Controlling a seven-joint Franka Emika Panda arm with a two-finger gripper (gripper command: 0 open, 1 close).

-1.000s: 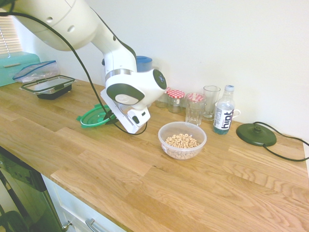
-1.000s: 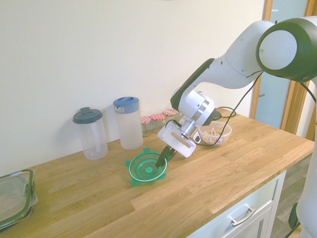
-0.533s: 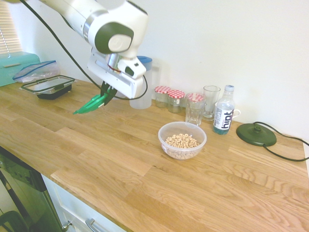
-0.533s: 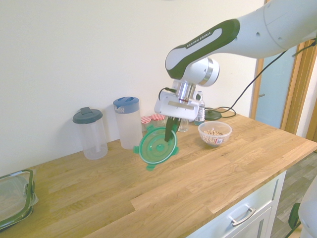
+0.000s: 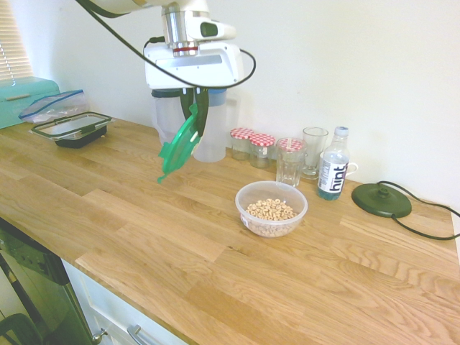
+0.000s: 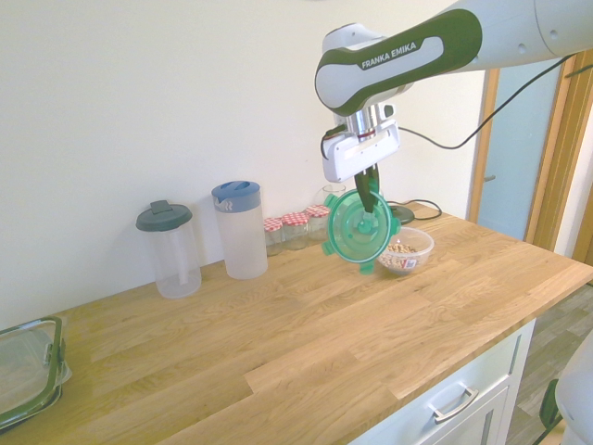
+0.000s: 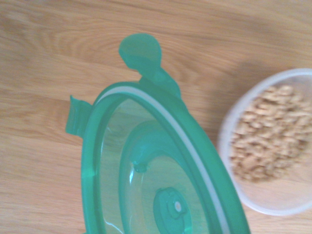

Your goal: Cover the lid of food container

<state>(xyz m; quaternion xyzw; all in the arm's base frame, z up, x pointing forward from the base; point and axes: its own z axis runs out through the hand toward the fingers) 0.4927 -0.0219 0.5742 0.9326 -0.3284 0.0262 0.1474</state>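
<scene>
White arm overhead, claw (image 5: 192,128) pointing down, fingers closed together.

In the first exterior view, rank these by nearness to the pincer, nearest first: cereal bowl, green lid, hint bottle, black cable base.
1. Green lid: in the pincer, tilted.
2. Cereal bowl: on the counter, lower right.
3. Hint bottle: beyond the bowl, right.
4. Black cable base: farthest right.
</scene>
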